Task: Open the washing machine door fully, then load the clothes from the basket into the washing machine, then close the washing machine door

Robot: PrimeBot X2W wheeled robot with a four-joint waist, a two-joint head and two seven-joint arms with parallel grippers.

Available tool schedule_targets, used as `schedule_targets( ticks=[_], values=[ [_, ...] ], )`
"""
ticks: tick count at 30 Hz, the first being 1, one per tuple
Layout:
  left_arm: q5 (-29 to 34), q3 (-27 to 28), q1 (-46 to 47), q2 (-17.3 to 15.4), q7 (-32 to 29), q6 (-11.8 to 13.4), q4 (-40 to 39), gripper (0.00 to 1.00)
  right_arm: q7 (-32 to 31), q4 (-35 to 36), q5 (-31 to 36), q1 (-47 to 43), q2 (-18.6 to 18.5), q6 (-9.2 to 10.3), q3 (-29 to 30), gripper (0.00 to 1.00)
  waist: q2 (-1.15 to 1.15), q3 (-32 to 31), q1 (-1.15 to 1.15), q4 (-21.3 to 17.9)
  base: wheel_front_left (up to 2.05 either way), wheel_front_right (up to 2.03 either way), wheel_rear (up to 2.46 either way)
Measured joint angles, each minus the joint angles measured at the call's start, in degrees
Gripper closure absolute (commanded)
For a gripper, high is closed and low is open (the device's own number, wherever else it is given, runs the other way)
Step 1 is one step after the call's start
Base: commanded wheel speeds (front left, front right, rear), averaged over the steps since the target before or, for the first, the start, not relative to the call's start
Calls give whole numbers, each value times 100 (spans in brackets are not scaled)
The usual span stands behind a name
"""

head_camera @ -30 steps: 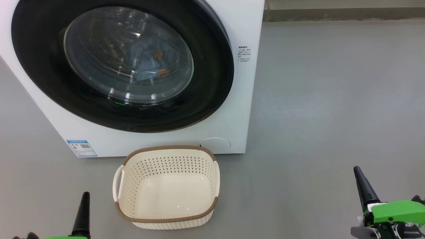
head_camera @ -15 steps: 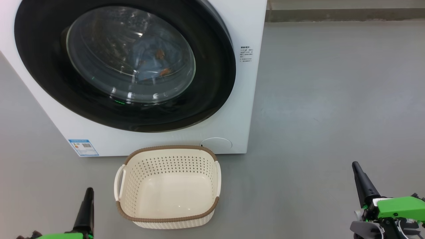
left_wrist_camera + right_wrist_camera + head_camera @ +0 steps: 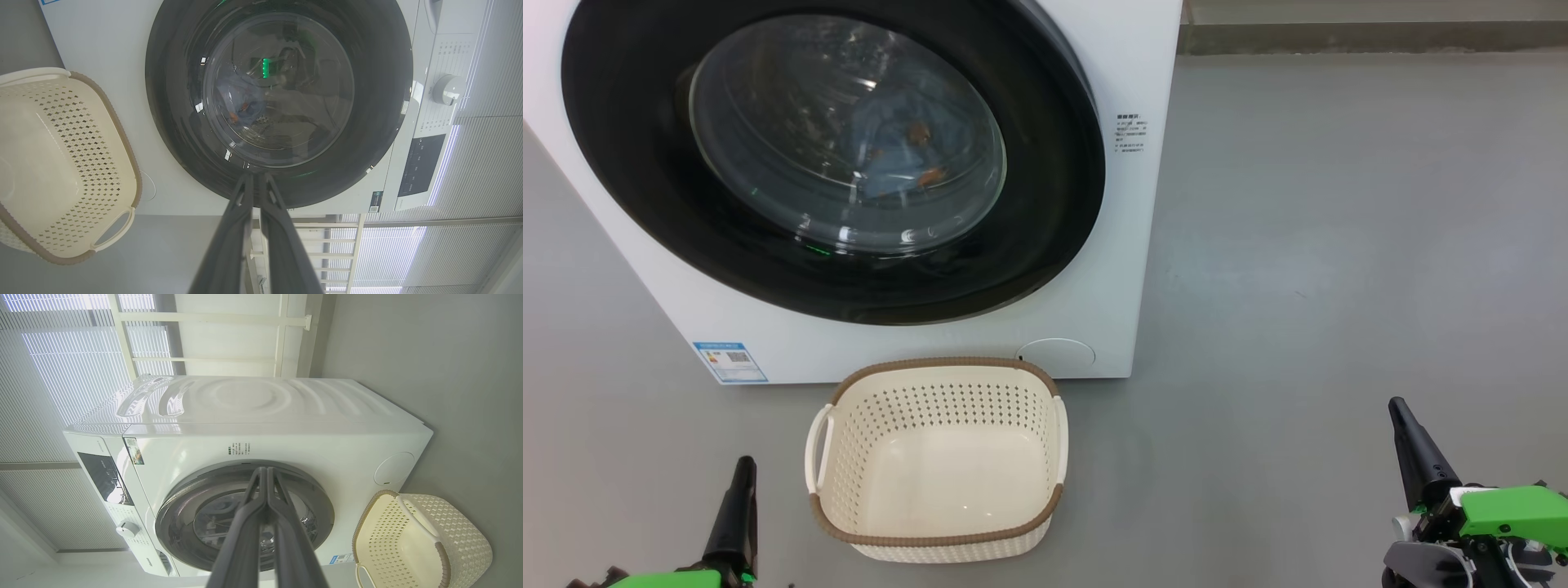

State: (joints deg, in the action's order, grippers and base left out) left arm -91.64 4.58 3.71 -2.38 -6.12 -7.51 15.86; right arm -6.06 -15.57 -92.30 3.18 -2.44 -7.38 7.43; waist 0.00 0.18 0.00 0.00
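Looks like the last step, with the washing machine door [image 3: 845,139] shut flat against the washing machine [image 3: 1123,269], the clothes [image 3: 898,155] dimly visible behind its glass and the basket [image 3: 939,364] empty on the floor [image 3: 1298,245] just in front. To finish well, check for a flush black rim all round, press it home only on seeing a gap, and steer clear of the basket. Left gripper [image 3: 743,469] low at the left and right gripper [image 3: 1398,408] low at the right, both well apart from the door, the 2 fingers of each pressed together on nothing and pointing up toward the machine.
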Motion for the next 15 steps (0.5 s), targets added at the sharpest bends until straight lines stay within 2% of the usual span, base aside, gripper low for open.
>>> schedule_targets(
  ticks=[15],
  values=[
    [0, 1, 1, 0, 0, 0, 0, 100, 0, 0, 0, 0, 1, 0, 4, 100, 0, 0, 0, 0, 0, 0, 0]
  ],
)
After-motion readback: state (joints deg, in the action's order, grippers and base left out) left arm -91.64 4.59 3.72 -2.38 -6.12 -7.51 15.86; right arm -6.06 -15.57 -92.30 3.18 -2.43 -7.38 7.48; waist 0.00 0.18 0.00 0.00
